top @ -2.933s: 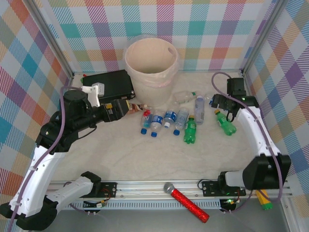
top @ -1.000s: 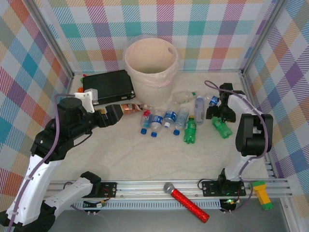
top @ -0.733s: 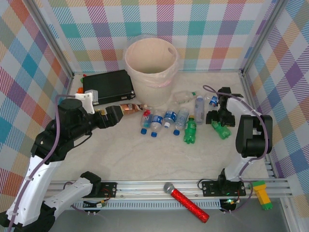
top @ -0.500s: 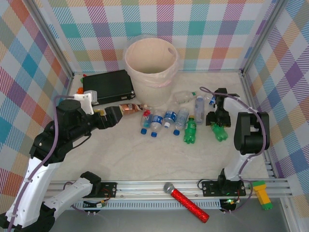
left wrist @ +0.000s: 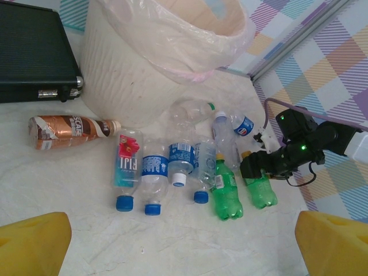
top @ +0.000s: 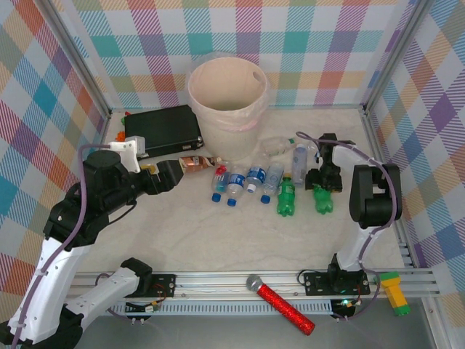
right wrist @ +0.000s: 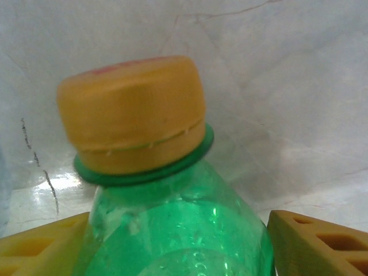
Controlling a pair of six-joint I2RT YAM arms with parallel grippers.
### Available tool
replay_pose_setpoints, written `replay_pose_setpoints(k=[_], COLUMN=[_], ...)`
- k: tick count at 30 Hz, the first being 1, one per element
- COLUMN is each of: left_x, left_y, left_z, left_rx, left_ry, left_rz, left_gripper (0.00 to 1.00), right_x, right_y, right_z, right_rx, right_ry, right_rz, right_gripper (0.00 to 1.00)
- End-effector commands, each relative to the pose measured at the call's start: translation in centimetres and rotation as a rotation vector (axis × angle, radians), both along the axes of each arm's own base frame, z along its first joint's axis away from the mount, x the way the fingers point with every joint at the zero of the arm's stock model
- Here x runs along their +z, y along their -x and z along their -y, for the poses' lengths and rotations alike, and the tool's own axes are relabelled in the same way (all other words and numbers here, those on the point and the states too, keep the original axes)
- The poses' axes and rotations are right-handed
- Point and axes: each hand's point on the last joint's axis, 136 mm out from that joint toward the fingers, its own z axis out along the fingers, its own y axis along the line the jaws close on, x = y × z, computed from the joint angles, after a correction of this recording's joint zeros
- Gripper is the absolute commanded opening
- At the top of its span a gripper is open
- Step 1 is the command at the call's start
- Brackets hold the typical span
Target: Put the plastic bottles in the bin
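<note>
The bin (top: 227, 98) is a pale beige bucket with a clear liner at the back centre. Several plastic bottles lie in front of it: blue-capped clear ones (top: 235, 185), a green one (top: 286, 196) and a brown-labelled one (top: 195, 163). My right gripper (top: 320, 185) is part open around the neck end of a second green bottle (top: 322, 201) lying on the table. The right wrist view shows that bottle (right wrist: 172, 230) and its orange cap (right wrist: 132, 112) between my yellow fingers (right wrist: 322, 241). My left gripper (top: 176, 173) hangs open beside the brown bottle, nothing between its fingertips (left wrist: 34, 244).
A black case (top: 161, 129) lies left of the bin. More clear bottles (top: 276, 145) lie at the bin's right foot. A red glittery microphone (top: 280, 304) rests on the front rail. Checked walls enclose the table on three sides.
My right gripper has come down around the green bottle and swung it left, so it now lies parallel to the other green one. The left arm has barely moved.
</note>
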Motion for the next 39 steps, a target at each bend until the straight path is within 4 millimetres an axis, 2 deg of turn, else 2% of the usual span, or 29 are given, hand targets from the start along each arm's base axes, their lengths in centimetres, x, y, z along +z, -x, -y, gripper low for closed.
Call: replay_pose_setpoints(k=[1,5,8,13,17,20,24,28,31,35,39], left_x=[0.8,0.8,0.8,0.8,0.8,0.8,0.9,1.2,1.6,1.9,2.2], left_y=[0.3,0.5,0.5,0.2,-0.1,-0.4,-0.7,-1.2,-1.4,-1.6,-1.5], left_z=[-0.1,-0.3,-0.4,-0.2,0.2,0.3,0.4,0.3,0.1,0.0,-0.1], left_rx=[-0.006,-0.001,0.005,0.001,-0.008,-0.01,-0.004,0.014,0.027,0.036,0.042], left_ry=[-0.007,-0.008,-0.009,-0.007,-0.003,-0.004,0.0,0.005,0.006,0.008,0.008], left_rz=[0.023,0.023,0.024,0.025,0.024,0.023,0.029,0.043,0.054,0.061,0.064], left_gripper=[1.0,1.0,1.0,0.99,1.0,1.0,1.0,0.99,0.99,1.0,1.0], right_x=[-0.2,0.2,1.4,4.3,7.3,10.6,16.5,22.7,27.2,32.0,36.6], right_y=[-0.4,-0.4,-0.5,-0.6,-0.7,-1.0,-2.1,-3.2,-4.0,-5.2,-7.3], right_z=[-1.0,-1.1,-1.1,-0.9,-0.9,-0.9,-1.2,-3.0,-5.3,-9.3,-13.4], right_rx=[-0.006,-0.014,-0.024,-0.036,-0.052,-0.068,-0.091,-0.058,0.01,0.093,0.161], right_ry=[-0.049,-0.054,-0.056,-0.05,-0.056,-0.062,-0.094,-0.145,-0.17,-0.225,-0.286], right_rz=[-0.01,0.003,0.038,0.115,0.188,0.269,0.431,0.607,0.738,0.866,1.011], right_gripper=[0.74,0.67,0.62,0.59,0.59,0.59,0.59,0.6,0.6,0.6,0.6])
